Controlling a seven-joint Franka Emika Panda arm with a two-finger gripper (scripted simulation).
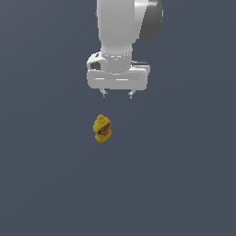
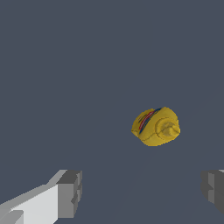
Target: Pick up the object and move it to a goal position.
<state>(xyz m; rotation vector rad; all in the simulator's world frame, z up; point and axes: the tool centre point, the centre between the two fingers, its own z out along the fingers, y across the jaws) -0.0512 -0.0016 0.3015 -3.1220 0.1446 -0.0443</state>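
A small yellow squeeze bottle [image 1: 102, 128] with a pointed yellow cap and a red-and-blue label stands upright on the flat grey surface. In the wrist view the bottle [image 2: 155, 127] shows from above, cap toward the camera. My gripper [image 1: 117, 95] hangs above the bottle and a little toward the exterior view's right, apart from it. Its jaws are spread wide and hold nothing. In the wrist view the gripper [image 2: 142, 192] has one grey fingertip [image 2: 70, 193] showing, and the other is cut off at the frame's edge.
The grey surface [image 1: 184, 184] extends in all directions with no other object on it. The white arm [image 1: 120, 32] rises out of the top of the exterior view.
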